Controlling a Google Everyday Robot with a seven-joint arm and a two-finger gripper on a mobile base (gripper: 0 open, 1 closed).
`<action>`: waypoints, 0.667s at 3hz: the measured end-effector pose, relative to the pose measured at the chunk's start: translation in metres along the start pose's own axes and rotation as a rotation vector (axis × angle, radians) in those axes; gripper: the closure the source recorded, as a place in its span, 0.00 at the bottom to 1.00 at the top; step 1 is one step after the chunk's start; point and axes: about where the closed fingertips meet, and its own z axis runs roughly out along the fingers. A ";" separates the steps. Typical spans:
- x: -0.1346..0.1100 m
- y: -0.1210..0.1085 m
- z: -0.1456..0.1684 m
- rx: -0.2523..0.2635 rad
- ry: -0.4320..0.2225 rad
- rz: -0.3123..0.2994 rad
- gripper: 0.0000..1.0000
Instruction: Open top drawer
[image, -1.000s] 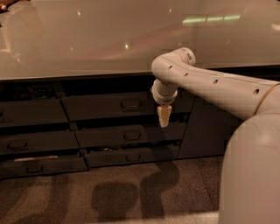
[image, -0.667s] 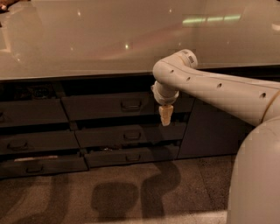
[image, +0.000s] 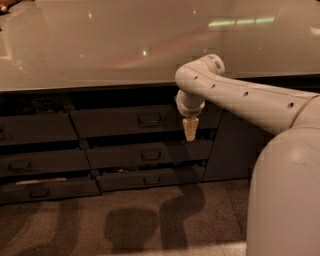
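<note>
The arm (image: 250, 97) reaches in from the right, below the edge of the table (image: 100, 50); its hand (image: 190, 131) points straight down with the two fingers apart, holding nothing. The top drawer (image: 110, 122) sits just under the table edge; the hand hangs before the drawer's right part, to the right of the handle (image: 149, 120) and apart from it, its tip near the front's lower edge; whether it touches the front I cannot tell. Two narrower drawers (image: 150, 155) lie below.
</note>
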 end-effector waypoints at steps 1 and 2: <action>0.000 0.000 0.000 0.000 0.000 0.000 0.00; 0.003 0.001 0.005 -0.018 0.028 0.012 0.00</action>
